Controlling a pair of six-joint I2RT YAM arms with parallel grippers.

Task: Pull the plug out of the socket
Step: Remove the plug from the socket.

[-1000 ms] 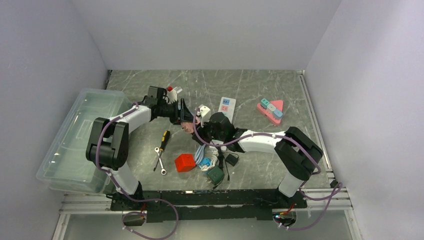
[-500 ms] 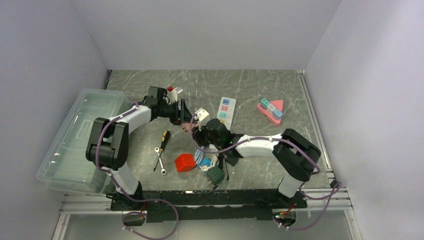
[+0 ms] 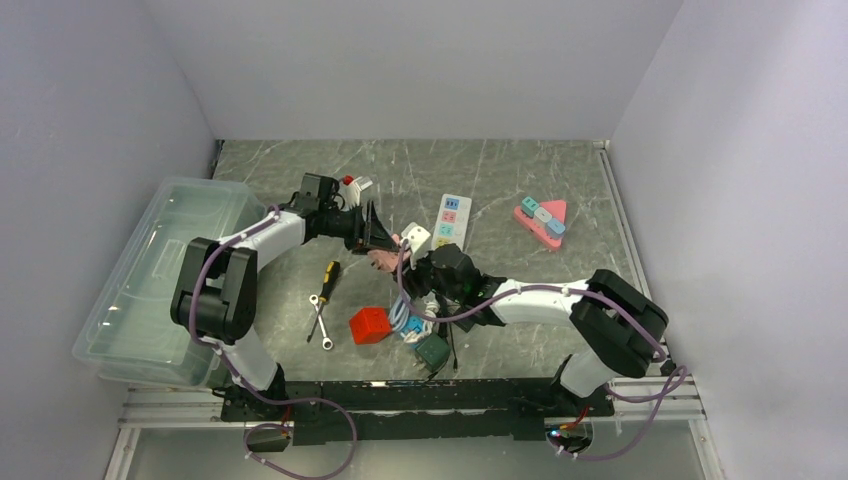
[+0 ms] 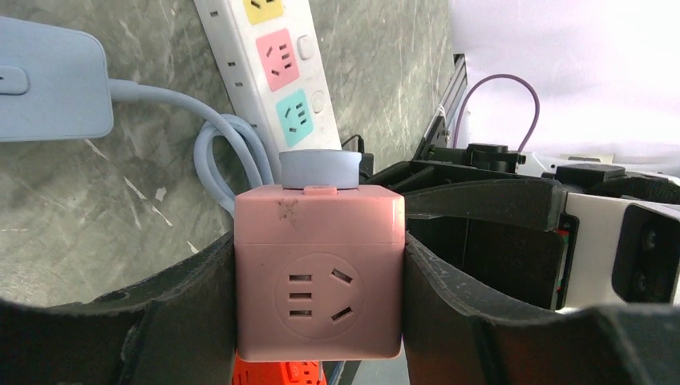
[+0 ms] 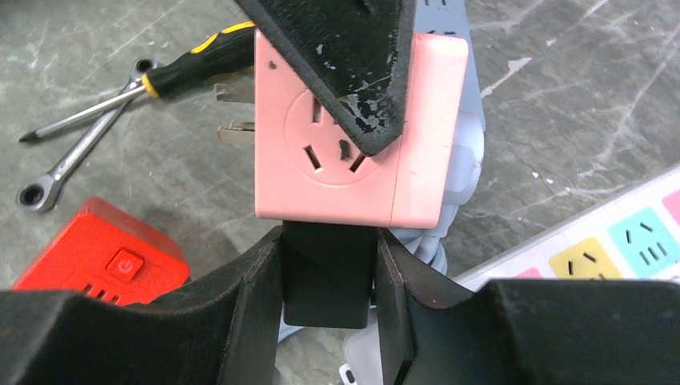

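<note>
A pink cube socket point(image 4: 318, 273) is clamped between the fingers of my left gripper point(image 4: 318, 313), which is shut on its two sides. A black plug point(image 5: 329, 273) sits flush against the cube's lower face in the right wrist view. My right gripper point(image 5: 329, 301) is shut on that plug from below. A grey-blue round plug point(image 4: 318, 168) with a pale cable sits on the cube's far face. From above, the pink socket point(image 3: 383, 260) hangs mid-table between the left gripper point(image 3: 378, 240) and the right gripper point(image 3: 415, 275).
A white power strip point(image 3: 451, 220) lies behind the grippers. A red cube point(image 3: 369, 325), a green cube point(image 3: 431, 348) and tangled cables sit in front. A screwdriver point(image 3: 328, 275) and wrench point(image 3: 320, 320) lie left. A clear bin point(image 3: 150, 280) stands far left, a pink toy point(image 3: 541, 221) at right.
The right gripper's jaws have narrowed onto the black plug. Both grippers and the pink socket have shifted slightly to the right.
</note>
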